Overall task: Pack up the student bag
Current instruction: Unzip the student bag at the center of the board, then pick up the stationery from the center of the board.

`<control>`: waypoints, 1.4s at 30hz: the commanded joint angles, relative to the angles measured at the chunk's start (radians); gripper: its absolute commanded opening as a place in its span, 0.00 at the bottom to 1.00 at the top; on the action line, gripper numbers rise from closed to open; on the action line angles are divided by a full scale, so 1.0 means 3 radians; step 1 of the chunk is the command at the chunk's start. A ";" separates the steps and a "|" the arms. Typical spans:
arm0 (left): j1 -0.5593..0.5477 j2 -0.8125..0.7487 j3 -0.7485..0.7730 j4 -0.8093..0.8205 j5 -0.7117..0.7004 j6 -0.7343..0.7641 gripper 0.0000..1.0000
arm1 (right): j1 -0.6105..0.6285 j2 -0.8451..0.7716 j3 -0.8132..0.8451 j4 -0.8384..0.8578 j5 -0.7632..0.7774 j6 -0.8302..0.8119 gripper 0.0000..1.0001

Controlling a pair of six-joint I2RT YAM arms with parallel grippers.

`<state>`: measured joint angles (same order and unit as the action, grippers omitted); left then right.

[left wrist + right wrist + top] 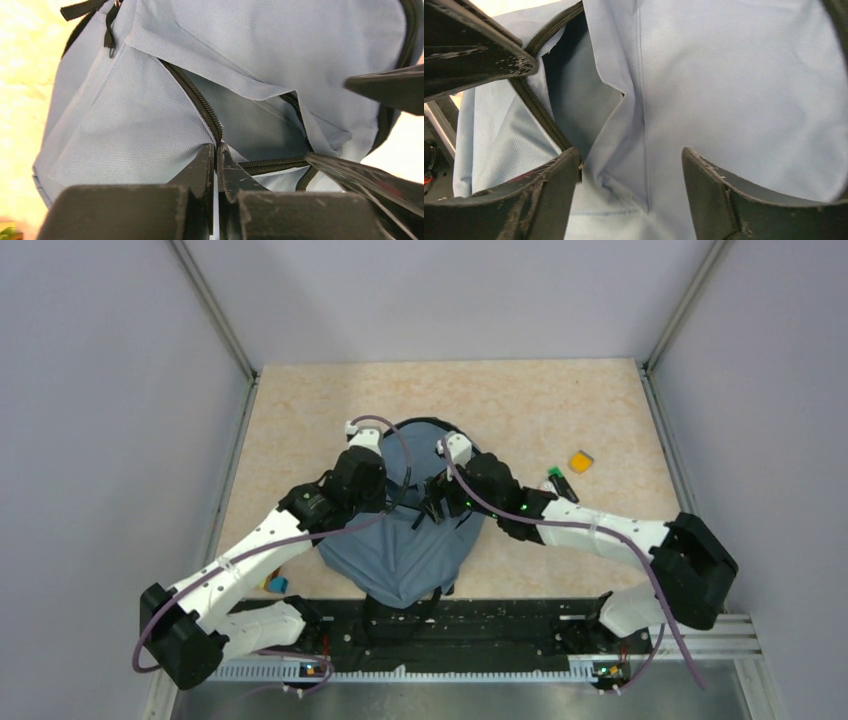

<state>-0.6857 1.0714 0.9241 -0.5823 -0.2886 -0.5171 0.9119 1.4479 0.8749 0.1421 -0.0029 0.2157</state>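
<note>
Left tool (216,148) is pinching the student bag (125,130) at its zipper (195,97); right tool (629,156) is hovering spread beside the opening

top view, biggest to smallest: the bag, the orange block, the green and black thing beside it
1. student bag, by far the largest.
2. orange block and green and black item: they look about alike, too close to rank.

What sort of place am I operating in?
Probably a robot test booth: plain grey walls and metal corner posts box in one tabletop holding the student bag, with the left arm and right arm bolted to a rail at its near edge.
</note>
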 commanded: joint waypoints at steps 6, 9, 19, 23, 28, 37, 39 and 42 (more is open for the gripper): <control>0.0153 0.0053 0.0305 0.0105 -0.0061 0.0683 0.00 | -0.0136 -0.0980 0.0115 -0.1035 0.0686 0.0087 0.91; 0.0191 0.0052 0.0349 0.0059 0.0085 0.0819 0.00 | -0.0536 -0.1177 -0.0026 -0.1214 0.0699 0.0272 0.93; 0.0285 -0.0155 0.0131 0.0269 0.0041 0.1026 0.00 | -0.1710 -0.0960 -0.0458 -0.1290 0.1010 0.0409 0.94; 0.0296 -0.0182 0.0065 0.0230 0.0004 0.0999 0.00 | -0.1790 -0.0478 -0.0314 -0.1208 0.0996 0.0312 0.88; 0.0296 -0.0269 0.0016 0.0254 -0.0055 0.0995 0.00 | -0.1843 0.0003 -0.0136 -0.1175 0.1053 0.0175 0.86; 0.0298 -0.0243 0.0018 0.0240 -0.0006 0.0982 0.00 | -0.1892 0.0392 0.0096 -0.1118 0.1115 -0.0054 0.81; 0.0299 -0.0238 0.0018 0.0238 -0.0013 0.0982 0.00 | -0.1892 0.0475 0.0145 -0.1144 0.1103 -0.0066 0.80; 0.0300 -0.0237 0.0018 0.0237 -0.0016 0.0979 0.00 | -0.1893 0.0531 0.0160 -0.1149 0.0983 -0.0071 0.76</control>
<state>-0.6083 1.0290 0.9237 -0.5762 -0.2440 -0.2478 0.3550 1.5829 0.8795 -0.2218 0.3031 0.2188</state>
